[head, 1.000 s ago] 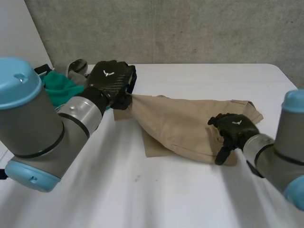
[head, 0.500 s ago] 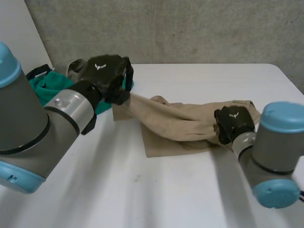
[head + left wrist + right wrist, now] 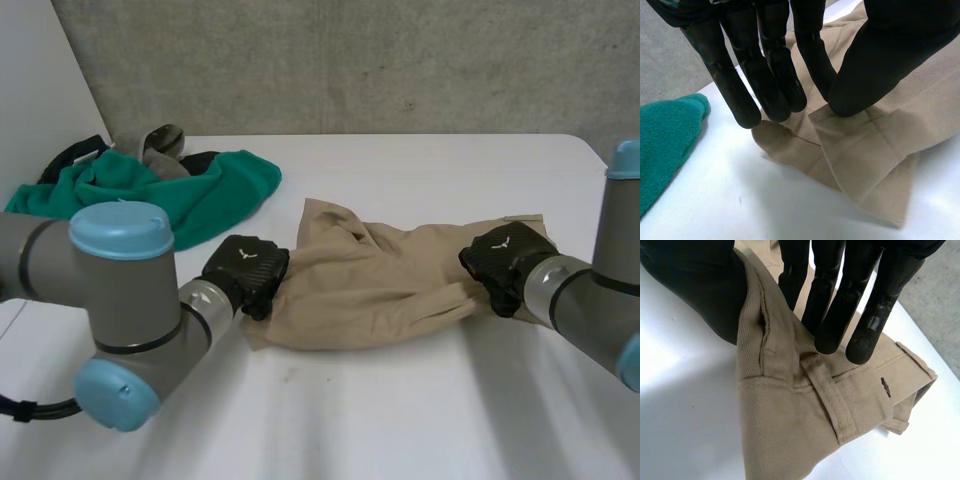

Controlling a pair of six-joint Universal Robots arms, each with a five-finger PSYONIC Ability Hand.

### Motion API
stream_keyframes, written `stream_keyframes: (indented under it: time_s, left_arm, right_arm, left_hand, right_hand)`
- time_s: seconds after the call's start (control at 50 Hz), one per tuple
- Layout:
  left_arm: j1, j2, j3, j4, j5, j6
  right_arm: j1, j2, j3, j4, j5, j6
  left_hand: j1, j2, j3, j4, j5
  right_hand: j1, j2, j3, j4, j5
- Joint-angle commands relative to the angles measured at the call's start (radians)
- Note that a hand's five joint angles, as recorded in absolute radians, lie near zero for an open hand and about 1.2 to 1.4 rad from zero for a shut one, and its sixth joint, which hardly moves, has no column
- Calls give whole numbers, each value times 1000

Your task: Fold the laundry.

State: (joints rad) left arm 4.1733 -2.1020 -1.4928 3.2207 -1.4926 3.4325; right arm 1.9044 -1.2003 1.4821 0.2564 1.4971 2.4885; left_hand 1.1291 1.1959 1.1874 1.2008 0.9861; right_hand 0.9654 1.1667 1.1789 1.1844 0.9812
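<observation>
Left hand point(image 3: 248, 272): pinches the hem end of the trousers point(image 3: 370, 280) between thumb and straight fingers.
Right hand point(image 3: 505, 258): pinches their waistband end likewise.
Trousers: khaki, crumpled on the white table point(image 3: 400, 420).
Green garment point(image 3: 190, 190): heaped just beyond their hem end.

Left hand point(image 3: 245, 268) | we see it drawn nearer, clear of the green cloth point(image 3: 190, 190) | trousers point(image 3: 370, 285) | their end carried along, now bunched

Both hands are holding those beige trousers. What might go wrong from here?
The left hand pinches just a thin fold at one end of the trousers; it could slip free. They lie bunched and wrinkled between it and the right hand, so any fold may come out crooked.
</observation>
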Motion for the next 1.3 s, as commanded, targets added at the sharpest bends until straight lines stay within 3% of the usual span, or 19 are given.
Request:
stream_keyframes:
  time_s: [0.02,0.24,0.6,0.68,0.7,0.8,0.96,1.04,1.06,1.14,1.3]
  left_arm:
    - [-16,-20,8,18,-2,-4]
    - [-54,175,-145,2,-5,-6]
    - [-78,40,-132,-2,-31,-6]
    - [-78,-21,-81,-1,-75,-1]
    - [-78,-45,-55,-1,-95,1]
    - [-76,-98,80,36,-150,8]
    - [-61,-136,408,244,-163,143]
    - [-48,-130,537,433,-164,249]
    - [-44,-127,558,470,-164,263]
    - [-5,-107,646,617,-172,271]
    - [5,-35,663,662,-166,182]
  right_arm:
    - [2,68,-36,-57,6,53]
    - [-7,65,-39,-77,-1,135]
    - [-4,65,-39,-78,5,136]
    - [-7,68,-43,-78,2,135]
    - [-7,70,-46,-78,2,135]
    - [-2,90,-78,-100,2,116]
    - [1,165,-278,-336,6,79]
    - [1,169,-381,-604,3,50]
    - [1,165,-407,-740,0,46]
    - [1,154,-454,-1014,6,46]
    - [5,143,-487,-1051,3,49]
  left_hand:
    - [-516,-582,-574,-587,-547]
    - [-628,-695,-686,-700,-659]
    - [-610,-677,-669,-682,-642]
    - [-423,-490,-481,-495,-455]
    - [-196,-262,-254,-267,-227]
    - [267,200,209,195,235]
    - [267,200,209,195,236]
    - [267,200,209,195,236]
    - [267,200,209,195,236]
    - [267,200,209,195,236]
    - [267,200,209,195,236]
  right_hand:
    - [431,230,217,212,241]
    - [431,230,217,212,241]
    - [431,230,217,212,241]
    - [431,230,217,212,241]
    - [431,230,217,212,241]
    - [431,230,217,212,241]
    - [431,230,217,212,241]
    - [431,230,217,212,241]
    - [431,230,217,212,241]
    - [431,230,217,212,241]
    - [431,230,217,212,241]
